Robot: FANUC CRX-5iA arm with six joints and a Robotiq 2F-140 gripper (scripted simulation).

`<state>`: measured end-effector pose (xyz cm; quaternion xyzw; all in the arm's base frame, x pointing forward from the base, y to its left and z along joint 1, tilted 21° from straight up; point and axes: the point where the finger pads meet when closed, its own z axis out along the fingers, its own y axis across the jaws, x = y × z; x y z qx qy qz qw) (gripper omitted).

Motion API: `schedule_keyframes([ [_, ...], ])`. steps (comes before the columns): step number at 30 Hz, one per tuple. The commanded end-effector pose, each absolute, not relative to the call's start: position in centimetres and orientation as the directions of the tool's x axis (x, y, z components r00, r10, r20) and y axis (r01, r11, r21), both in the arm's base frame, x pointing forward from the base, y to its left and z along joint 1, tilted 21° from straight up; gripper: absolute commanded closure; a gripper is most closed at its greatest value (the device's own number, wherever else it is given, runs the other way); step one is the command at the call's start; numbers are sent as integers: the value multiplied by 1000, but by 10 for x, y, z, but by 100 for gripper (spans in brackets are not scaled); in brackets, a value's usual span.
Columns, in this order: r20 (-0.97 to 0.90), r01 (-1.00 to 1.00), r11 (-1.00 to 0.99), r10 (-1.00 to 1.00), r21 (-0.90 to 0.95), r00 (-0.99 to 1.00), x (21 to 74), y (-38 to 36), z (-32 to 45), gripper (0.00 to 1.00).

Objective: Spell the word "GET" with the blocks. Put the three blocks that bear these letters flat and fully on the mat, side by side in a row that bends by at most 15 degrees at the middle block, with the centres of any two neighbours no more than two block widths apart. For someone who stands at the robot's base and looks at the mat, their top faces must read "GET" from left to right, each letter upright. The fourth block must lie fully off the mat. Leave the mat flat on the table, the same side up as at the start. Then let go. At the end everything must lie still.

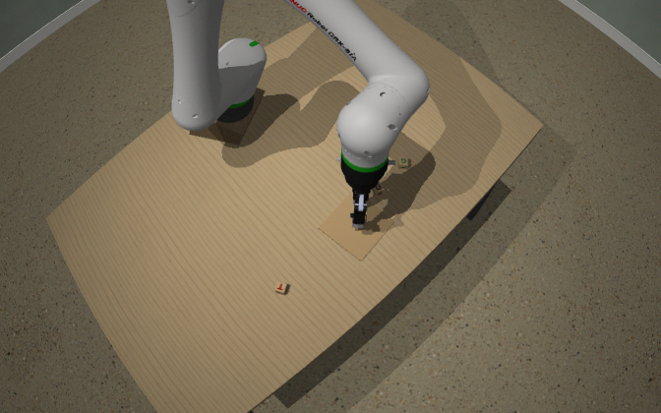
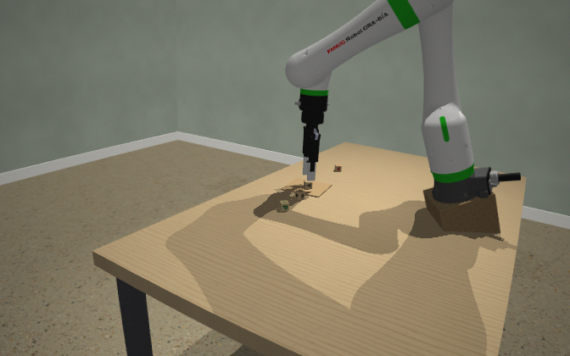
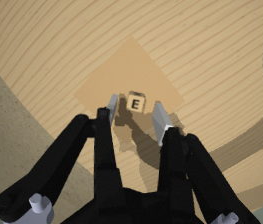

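Note:
My gripper points down over the mat, its fingers parted and empty. The E block lies on the mat below the fingertips, seen between them in the wrist view; the top view does not show it clearly. A block with a green G on top lies off the mat. The red T block lies off the mat on the opposite side. A shaded block sits near the mat's edge; its top letter is unreadable.
The shaded block stands between the G block and the mat, close to my gripper. The wooden table's long edge runs beyond the mat. The arm's base block stands on the other side. Arm shadows cover part of the mat and nearby blocks.

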<state>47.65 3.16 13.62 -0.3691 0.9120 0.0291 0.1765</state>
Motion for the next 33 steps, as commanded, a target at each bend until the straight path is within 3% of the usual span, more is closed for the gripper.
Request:
schedule_keyframes([
  [1,-344,-683,726,-663,-78,-665,477,32,135,63],
  [33,-344,-683,726,-663,-78,-665,482,35,119,63],
])
